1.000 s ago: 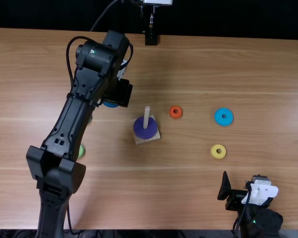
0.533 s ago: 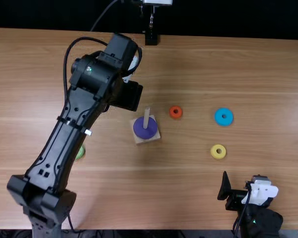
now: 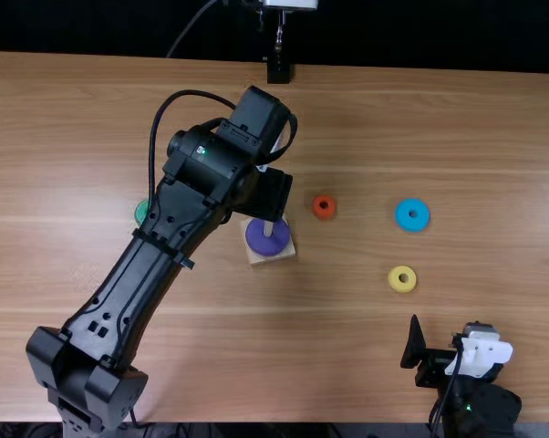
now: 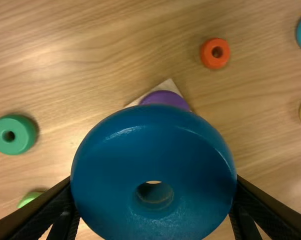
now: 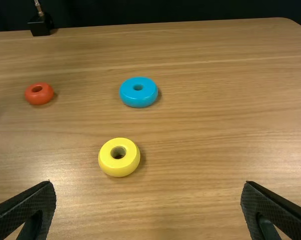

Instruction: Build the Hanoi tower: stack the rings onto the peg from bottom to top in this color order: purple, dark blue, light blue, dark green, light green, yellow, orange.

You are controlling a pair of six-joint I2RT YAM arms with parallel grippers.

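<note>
The dark blue ring (image 4: pixel 153 170) is grasped by the left gripper (image 3: pixel 267 193), clenched between its fingers (image 4: pixel 35 215). It is held above the surface (image 3: pixel 347 356), near the peg (image 3: pixel 268 228); whether its hole is lined up with the peg cannot be told. The purple ring (image 3: pixel 266 241) is seated around the peg, over a square wooden base (image 3: pixel 273 259), and in the left wrist view it is partly hidden by the dark blue ring.

The upper part of the peg is covered by the left gripper in the top view. The left side of the surface is crossed by the left arm (image 3: pixel 151 265), by which the dark green ring (image 3: pixel 141 212) is partly hidden. In the left wrist view, the light green ring (image 4: pixel 28 199) is partly blocked by a finger.

To the right of the base, the orange ring (image 3: pixel 324 206) is placed near it. The light blue ring (image 3: pixel 412 214) is set farther right, with the yellow ring (image 3: pixel 402 278) on its near side. The right gripper (image 3: pixel 446 333) is placed at the near right, its fingers (image 5: pixel 25 207) spread and released. At the far edge, a black stand (image 3: pixel 278 71) is seen.
</note>
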